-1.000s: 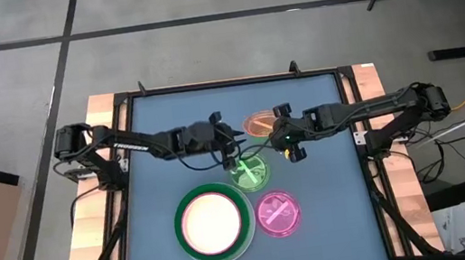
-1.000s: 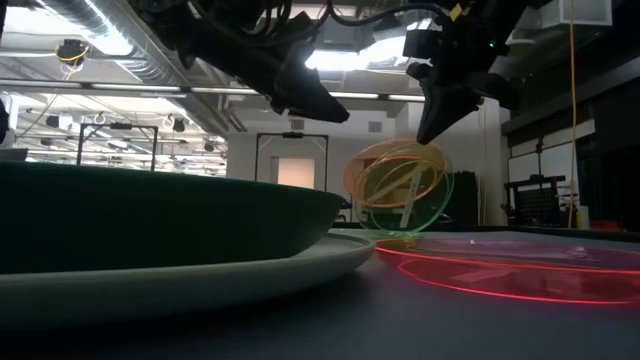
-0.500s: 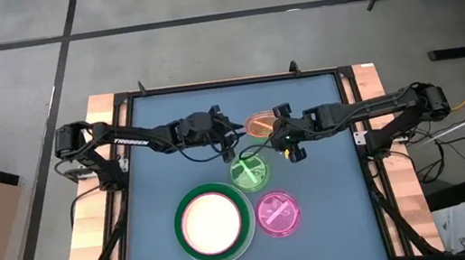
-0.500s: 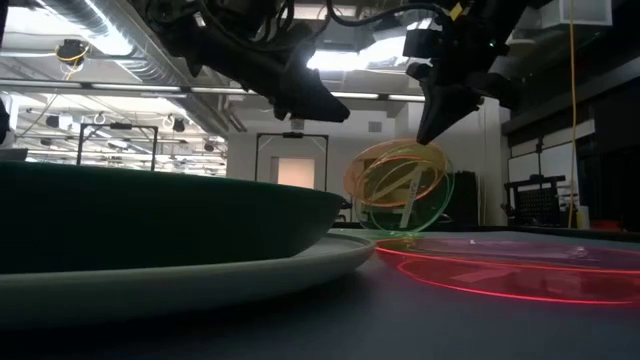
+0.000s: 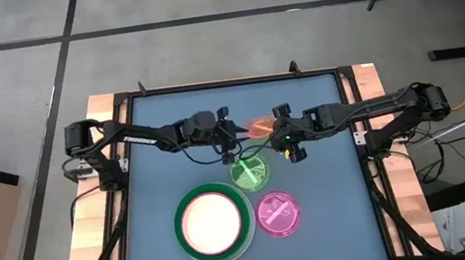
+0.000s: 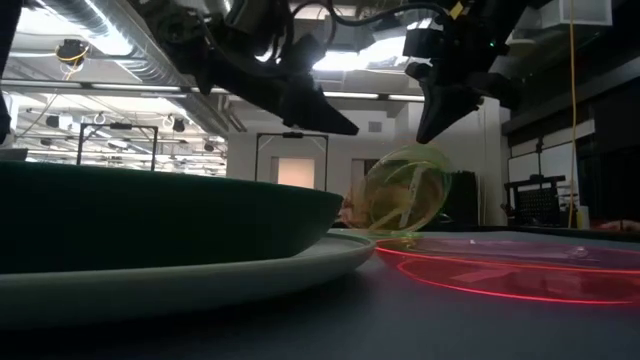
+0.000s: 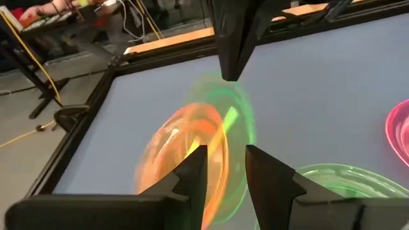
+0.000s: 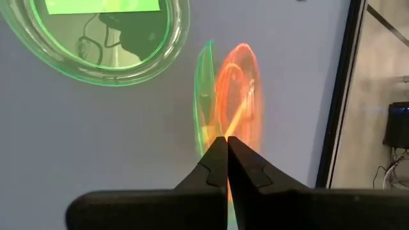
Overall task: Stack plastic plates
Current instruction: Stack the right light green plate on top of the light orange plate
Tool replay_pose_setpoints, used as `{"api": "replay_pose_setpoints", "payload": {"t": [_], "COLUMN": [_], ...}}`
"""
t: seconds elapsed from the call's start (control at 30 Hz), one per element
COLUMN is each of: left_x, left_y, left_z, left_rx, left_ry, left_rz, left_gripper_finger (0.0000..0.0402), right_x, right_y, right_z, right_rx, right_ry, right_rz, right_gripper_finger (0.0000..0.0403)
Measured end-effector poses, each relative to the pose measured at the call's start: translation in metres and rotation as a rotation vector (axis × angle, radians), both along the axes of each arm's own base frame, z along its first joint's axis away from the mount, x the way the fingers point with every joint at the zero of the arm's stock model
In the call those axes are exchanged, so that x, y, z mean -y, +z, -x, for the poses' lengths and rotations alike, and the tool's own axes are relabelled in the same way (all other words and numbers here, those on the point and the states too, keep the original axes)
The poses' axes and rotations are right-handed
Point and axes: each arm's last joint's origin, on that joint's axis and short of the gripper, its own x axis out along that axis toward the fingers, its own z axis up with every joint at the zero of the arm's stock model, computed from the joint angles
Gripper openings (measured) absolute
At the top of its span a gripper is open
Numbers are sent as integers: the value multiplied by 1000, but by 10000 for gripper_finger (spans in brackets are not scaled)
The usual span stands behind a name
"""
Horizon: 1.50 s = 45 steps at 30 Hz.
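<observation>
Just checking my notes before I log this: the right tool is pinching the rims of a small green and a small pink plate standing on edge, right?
Not quite. The right tool is shut on a translucent green plate and an orange plate, not a pink one. The right wrist view shows both standing on edge. The small pink plate lies flat on the table.

No legible text, labels, brands or nos. anywhere; white lettering on left arm (image 5: 136, 138) in high view too small to read.

glossy translucent plastic plates (image 5: 277, 214), matt table (image 5: 152, 141)
</observation>
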Motion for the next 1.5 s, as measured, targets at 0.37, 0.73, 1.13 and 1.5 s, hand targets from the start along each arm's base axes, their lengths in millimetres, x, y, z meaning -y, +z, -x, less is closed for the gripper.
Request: {"api": "replay_pose_setpoints", "payload": {"t": [0.37, 0.73, 1.13, 1.5], "left_x": [-7, -13, -13, -13], "left_y": [-11, -11, -11, -11], "left_z": [-3, -2, -2, -2], "left_rx": [-12, -12, -13, -13], "left_ry": [11, 42, 42, 42], "left_rz": [5, 39, 40, 39], "left_gripper_finger": [99, 99, 99, 98], "right_x": [0, -4, -10, -11], "right_y": [0, -3, -34, -73], "right_z": [0, 4, 18, 32], "right_rx": [0, -53, -156, -183], "right_ry": [8, 67, 146, 201], "right_rz": [-15, -128, -321, -332], "right_gripper_finger": [0, 0, 64, 183]}}
